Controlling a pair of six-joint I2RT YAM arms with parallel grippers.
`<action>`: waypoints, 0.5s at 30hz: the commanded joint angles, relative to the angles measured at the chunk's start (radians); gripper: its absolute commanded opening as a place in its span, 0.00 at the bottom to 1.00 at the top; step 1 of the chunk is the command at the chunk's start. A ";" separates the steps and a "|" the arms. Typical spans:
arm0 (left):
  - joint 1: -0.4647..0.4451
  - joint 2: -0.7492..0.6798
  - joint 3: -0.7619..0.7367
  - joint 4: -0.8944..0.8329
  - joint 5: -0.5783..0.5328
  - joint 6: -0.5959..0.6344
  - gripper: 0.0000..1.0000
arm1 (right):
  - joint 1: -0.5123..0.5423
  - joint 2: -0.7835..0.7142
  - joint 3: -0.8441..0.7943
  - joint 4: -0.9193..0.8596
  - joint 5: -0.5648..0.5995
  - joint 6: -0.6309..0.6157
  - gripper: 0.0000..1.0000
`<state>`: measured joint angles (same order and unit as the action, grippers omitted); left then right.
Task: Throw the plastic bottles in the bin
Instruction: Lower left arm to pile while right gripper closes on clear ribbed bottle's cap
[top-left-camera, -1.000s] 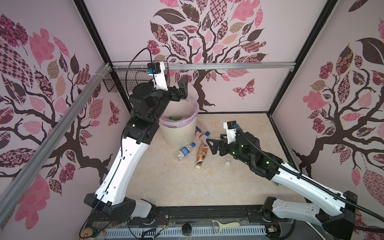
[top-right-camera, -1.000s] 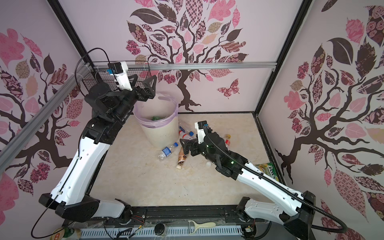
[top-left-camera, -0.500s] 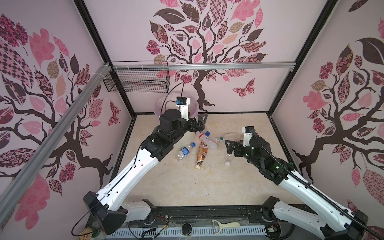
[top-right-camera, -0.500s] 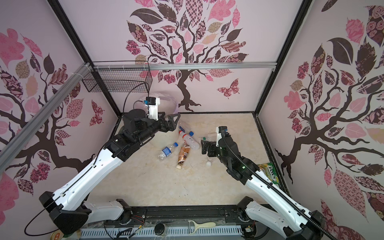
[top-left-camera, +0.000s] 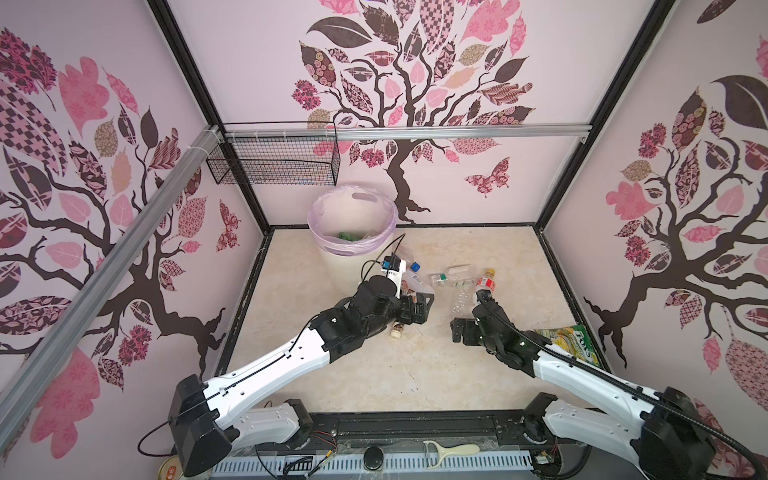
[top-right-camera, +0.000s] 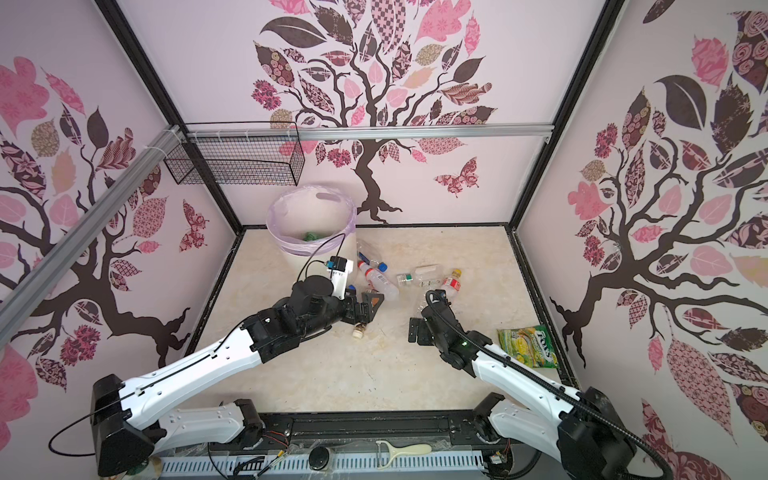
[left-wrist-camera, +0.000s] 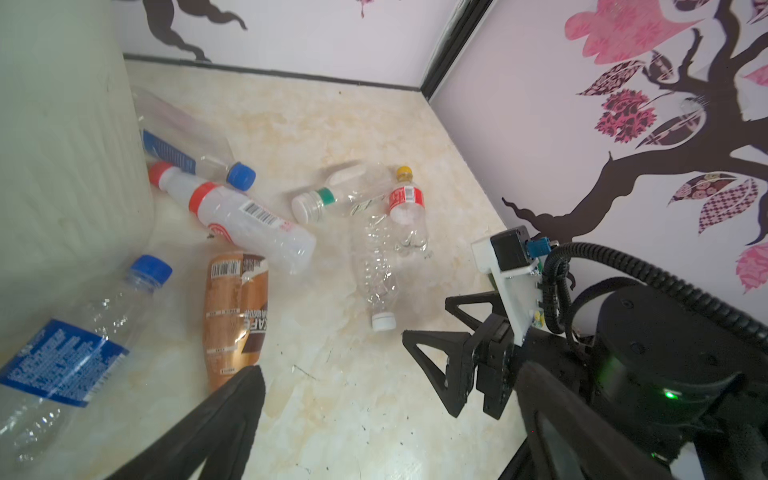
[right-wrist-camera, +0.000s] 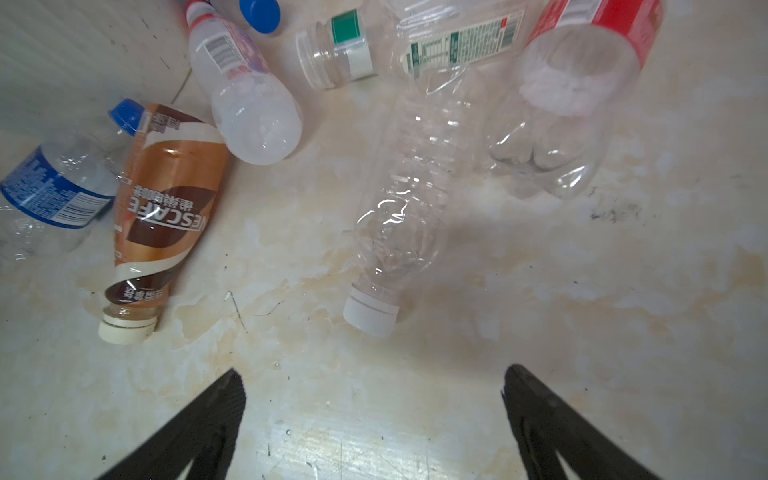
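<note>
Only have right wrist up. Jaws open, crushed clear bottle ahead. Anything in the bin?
Observer: Yes. A green bottle lies inside the bin.
Operator: And the left side?
Observer: The left gripper is open, high over the brown bottle and not closed on it.
Operator: Any clutter that isn't a bottle?
Observer: A green-yellow snack packet lies on the floor near the right wall.
</note>
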<state>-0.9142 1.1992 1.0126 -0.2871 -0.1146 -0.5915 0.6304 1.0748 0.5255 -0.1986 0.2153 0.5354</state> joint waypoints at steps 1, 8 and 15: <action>0.001 -0.058 -0.062 0.025 -0.047 -0.066 0.98 | -0.009 0.080 -0.004 0.082 -0.016 0.017 0.99; 0.001 -0.088 -0.125 0.021 -0.067 -0.094 0.98 | -0.013 0.257 0.018 0.167 -0.012 0.042 0.90; 0.001 -0.085 -0.149 0.015 -0.102 -0.097 0.98 | -0.012 0.341 0.030 0.219 -0.001 0.061 0.80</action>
<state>-0.9142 1.1191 0.8856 -0.2810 -0.1837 -0.6819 0.6205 1.3796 0.5209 -0.0105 0.1978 0.5808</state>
